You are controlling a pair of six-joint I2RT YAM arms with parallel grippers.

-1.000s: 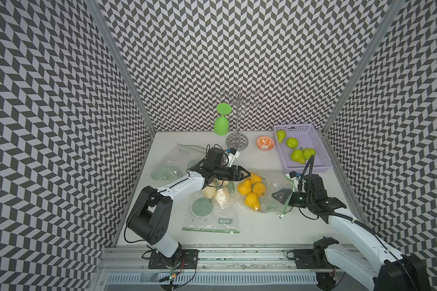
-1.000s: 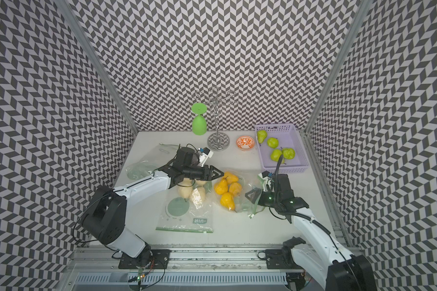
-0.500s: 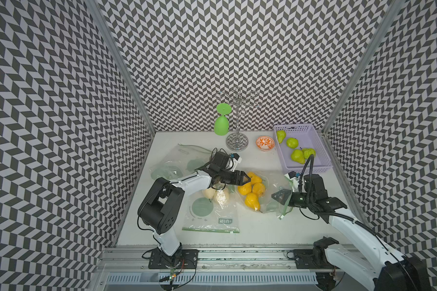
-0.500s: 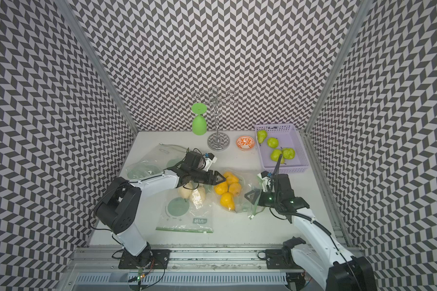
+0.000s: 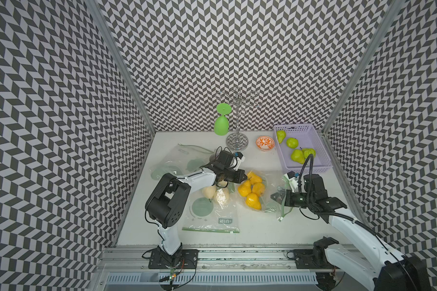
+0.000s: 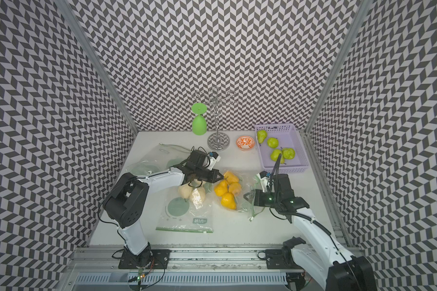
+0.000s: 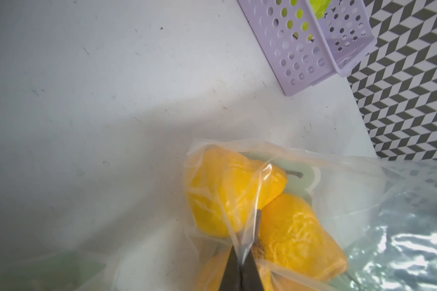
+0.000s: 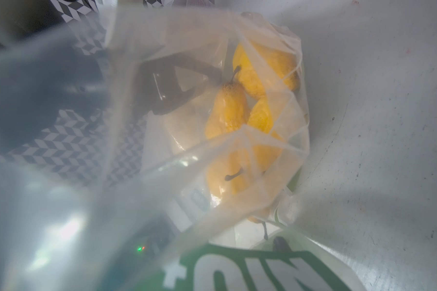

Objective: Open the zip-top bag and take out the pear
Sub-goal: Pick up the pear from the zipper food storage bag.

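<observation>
Your left arm (image 5: 199, 177) and right arm (image 5: 351, 224) have white link shells, black joint housings and black base plates on the rail (image 5: 237, 254) at 6 o'clock. The left gripper (image 5: 244, 177) and right gripper (image 5: 275, 197) are black, and a ribbed black cable (image 5: 306, 163) arches over the right wrist.

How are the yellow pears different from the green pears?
The yellow pears lie inside a clear bag in the middle of the table. The green pears lie uncovered in a purple basket at the far right corner. The yellow pears huddle in one clump, while the green pears are more spread out, with only two touching. Both groups look like four pears.
</observation>
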